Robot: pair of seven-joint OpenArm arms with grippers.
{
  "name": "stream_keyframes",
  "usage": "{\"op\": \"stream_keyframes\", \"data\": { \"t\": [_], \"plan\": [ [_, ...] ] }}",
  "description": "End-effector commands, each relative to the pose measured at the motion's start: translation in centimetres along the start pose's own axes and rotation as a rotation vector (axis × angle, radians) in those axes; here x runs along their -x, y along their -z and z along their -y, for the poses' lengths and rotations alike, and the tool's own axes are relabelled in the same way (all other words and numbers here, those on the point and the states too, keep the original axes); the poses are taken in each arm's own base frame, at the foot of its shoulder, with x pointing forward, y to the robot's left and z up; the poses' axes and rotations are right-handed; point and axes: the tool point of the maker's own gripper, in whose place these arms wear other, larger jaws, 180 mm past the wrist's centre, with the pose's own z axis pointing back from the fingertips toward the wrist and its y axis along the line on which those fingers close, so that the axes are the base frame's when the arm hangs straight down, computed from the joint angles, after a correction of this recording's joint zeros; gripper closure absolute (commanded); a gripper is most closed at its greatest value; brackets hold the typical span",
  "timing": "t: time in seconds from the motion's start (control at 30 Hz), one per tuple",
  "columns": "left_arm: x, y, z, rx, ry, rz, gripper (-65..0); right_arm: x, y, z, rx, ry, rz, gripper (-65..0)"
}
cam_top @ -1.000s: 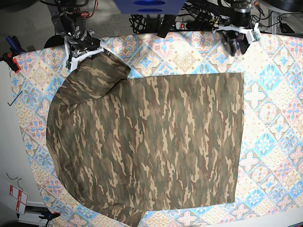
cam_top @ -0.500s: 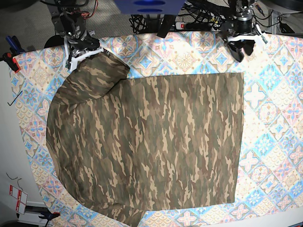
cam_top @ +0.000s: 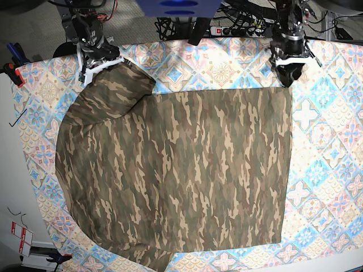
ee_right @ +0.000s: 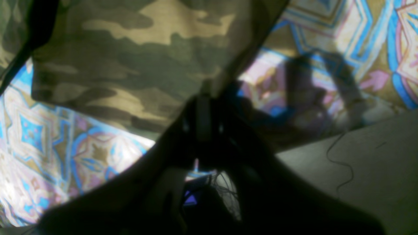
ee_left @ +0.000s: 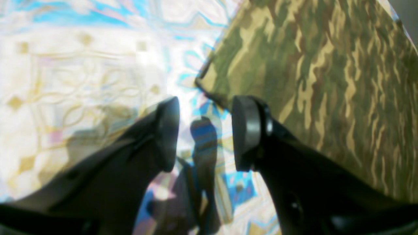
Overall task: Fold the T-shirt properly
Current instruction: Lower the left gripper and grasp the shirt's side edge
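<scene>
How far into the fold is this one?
Early. Done: the T-shirt lies spread flat on the tablecloth, unfolded. In hand: the right gripper pinches the sleeve; the left gripper hangs open just off the hem corner. Left: every fold.

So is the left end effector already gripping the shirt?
No: its fingers stand apart above the tablecloth, with the shirt corner just beyond them.
</scene>
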Motion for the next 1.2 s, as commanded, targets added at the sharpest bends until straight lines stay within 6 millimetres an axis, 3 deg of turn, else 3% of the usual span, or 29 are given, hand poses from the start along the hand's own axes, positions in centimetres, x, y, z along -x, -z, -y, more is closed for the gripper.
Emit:
{"op": "stream_keyframes", "data": {
  "t": [0.0,0.3,0.53,0.77,0.93,1.17],
  "plan": [
    [-1.2,0.2,0.2,0.016,0.006,0.025,-24.6,0.2,-0.2,0.1,-0.002,0.001,-0.011,0.0],
    [-2.9,1.2,0.0,0.006,0.006,0.049,-24.5,0.1,-0.2,0.0,-0.003,0.001,-0.009,0.0],
    [0.4,3.0,-1.0,-0.024,-0.032,-0.087,-24.2,0.1,-0.2,0.0,-0.004,0.001,-0.008,0.0],
    [0.3,3.7,-0.4,-0.012,-0.036,-0.085,-24.1,0.1,-0.2,0.0,-0.004,0.001,-0.008,0.0],
    [1.9,3.8,1.2,0.027,-0.024,-0.129,-24.1,0.0,-0.2,0.0,-0.004,0.001,-0.005,0.0],
    [2.7,3.8,1.8,0.045,-0.022,-0.150,-24.0,0.0,-0.2,0.0,-0.005,0.001,-0.005,0.0]
  ]
}}
